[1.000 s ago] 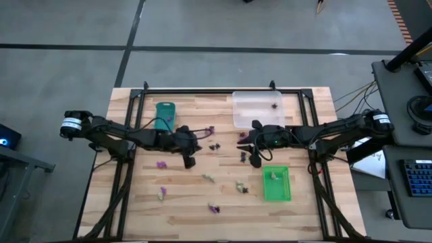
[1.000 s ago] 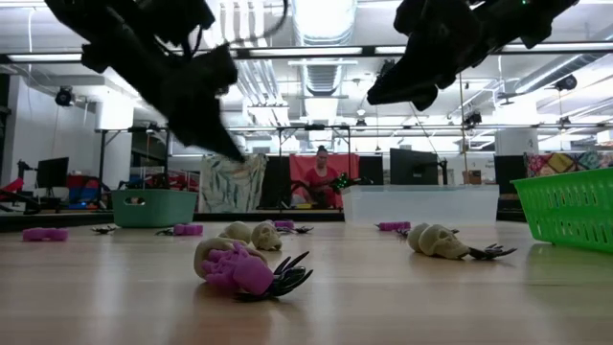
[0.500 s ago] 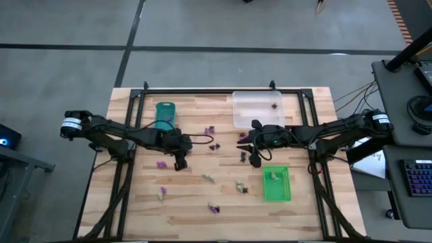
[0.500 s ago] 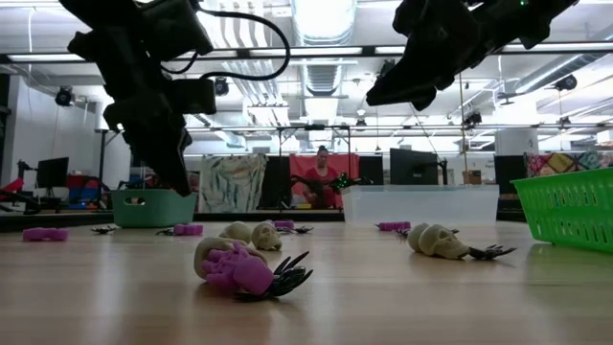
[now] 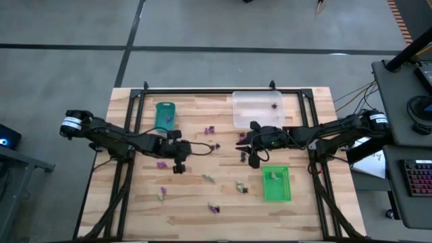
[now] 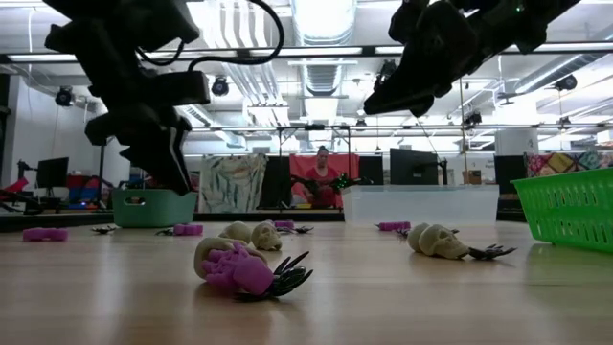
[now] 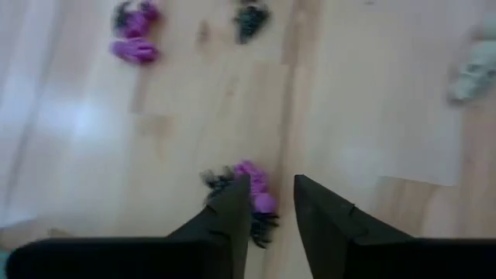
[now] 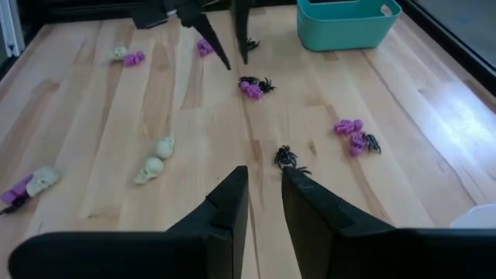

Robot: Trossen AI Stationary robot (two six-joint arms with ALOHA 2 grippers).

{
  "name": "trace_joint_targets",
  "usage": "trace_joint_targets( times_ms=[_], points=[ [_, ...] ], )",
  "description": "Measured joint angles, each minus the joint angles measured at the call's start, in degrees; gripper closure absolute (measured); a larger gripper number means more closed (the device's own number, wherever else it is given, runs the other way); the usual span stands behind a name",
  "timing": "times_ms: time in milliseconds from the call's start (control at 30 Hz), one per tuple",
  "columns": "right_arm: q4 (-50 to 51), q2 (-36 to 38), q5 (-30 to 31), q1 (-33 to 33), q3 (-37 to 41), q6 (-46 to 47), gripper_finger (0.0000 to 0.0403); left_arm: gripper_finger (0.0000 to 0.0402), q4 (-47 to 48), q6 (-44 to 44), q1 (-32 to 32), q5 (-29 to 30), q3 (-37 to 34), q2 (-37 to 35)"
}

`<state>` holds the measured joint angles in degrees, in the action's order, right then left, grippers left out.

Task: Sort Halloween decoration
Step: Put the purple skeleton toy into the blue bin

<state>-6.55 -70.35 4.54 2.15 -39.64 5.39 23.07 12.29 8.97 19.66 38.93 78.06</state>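
I work in an open industrial lab: beyond my left gripper [image 6: 163, 158] run exposed ceiling ducts [image 6: 321, 24], strip lights and monitor benches [image 6: 412, 165]; a seated person [image 6: 321, 182] behind.

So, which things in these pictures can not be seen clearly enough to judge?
- Teal tray: in the high view its contents are too small to identify; in the low view its wall hides them.
- Clear tray: one dark speck inside, too small to name.
- Green tray: a pale trinket inside, its shape unclear in the high view.
- Purple trinket: in the left wrist view, blurred and partly hidden by the left gripper.
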Motion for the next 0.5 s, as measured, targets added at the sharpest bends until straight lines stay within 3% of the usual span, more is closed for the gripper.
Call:
trace_joint_targets(
  times_ms=[233, 500],
  points=[
    [0.0, 0.0, 0.0, 0.0, 0.0, 0.0, 0.0330, 0.0285, -3.3, 0.4, 0.1, 0.7, -2.0, 0.0],
    [0.0, 0.0, 0.0, 0.0, 0.0, 0.0, 0.0330, 0.0281, -8.2, 0.5, 0.1, 0.8, -5.3, 0.0]
  ],
)
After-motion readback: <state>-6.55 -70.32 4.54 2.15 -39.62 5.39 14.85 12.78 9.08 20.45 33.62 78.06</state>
